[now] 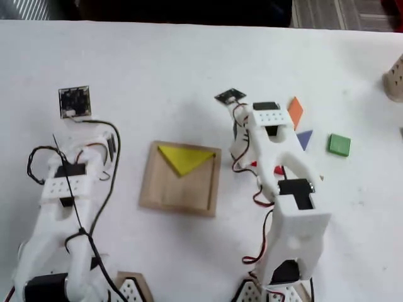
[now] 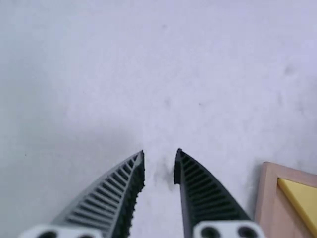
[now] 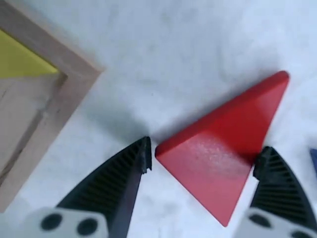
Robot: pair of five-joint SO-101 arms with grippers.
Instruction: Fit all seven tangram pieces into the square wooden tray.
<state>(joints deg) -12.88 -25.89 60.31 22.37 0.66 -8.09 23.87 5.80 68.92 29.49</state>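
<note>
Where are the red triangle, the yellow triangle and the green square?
red triangle (image 3: 223, 153), right wrist view, middle of its top face
yellow triangle (image 1: 184, 157), high view, centre of its face
green square (image 1: 339, 144), high view, its centre

My right claw has black plastic fingers with little ridges. They look dull, not shiny. My left claw has the same ridged black plastic. My right arm is smooth white plastic.

The red triangle is smooth and shiny, with tiny sparkly specks where the light hits it. The tray is pale bare wood with faint grain lines. The yellow triangle looks smooth. The table is white and dull, a bit smudgy.
</note>
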